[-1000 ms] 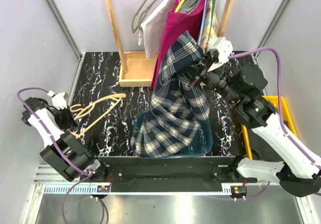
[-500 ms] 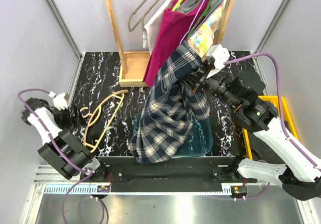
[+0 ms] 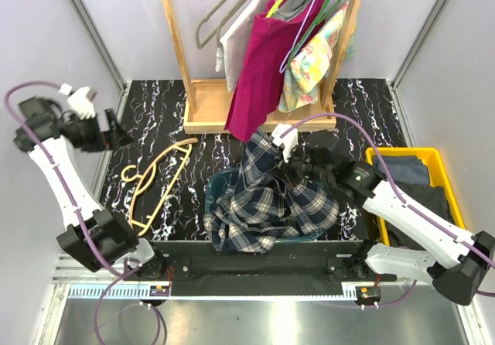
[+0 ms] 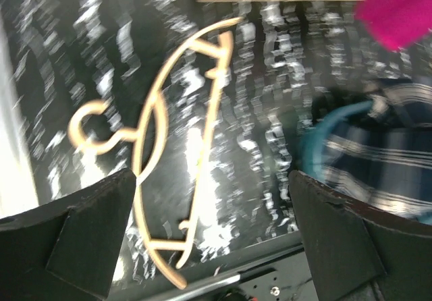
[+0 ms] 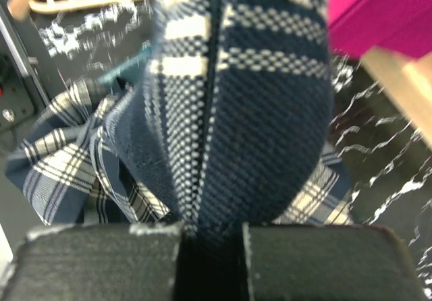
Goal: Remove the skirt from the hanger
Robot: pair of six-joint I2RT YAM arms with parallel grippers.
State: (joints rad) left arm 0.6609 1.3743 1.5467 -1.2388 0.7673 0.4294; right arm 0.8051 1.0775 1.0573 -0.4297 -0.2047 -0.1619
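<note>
Plaid skirt is navy, white and pale checks in a woven cloth with a visible basket-like weave up close. It lies heaped over the teal tub, spilling across the tub's near rim, with one end drawn up above the tub's far side. The right tool has its jaws closed tight on that raised end, a thick fold with a seam line running down it; it may be the waistband, cannot tell. The left tool is spread wide and holds nothing, hanging well to the left of the tub and beyond its far side. The hanger is tan with a curved shoulder bar, a straight lower bar and a small hook. It lies flat and bare on the black white-veined bench, just left of the tub, so by the look of it the skirt is already free of it. Handling, as judged: limp and light, it will sag and fold wherever unsupported. It has no stiffness to push against, is not fragile, and the weave is grippy rather than slick. Best hold is a pinch on a doubled edge or seam, as now, since a single layer would likely slide or bunch. Loose folds may drag on the tub rim if the skirt is lifted. Beyond the tub's far side stand a pale wooden rack and a smooth magenta garment.
</note>
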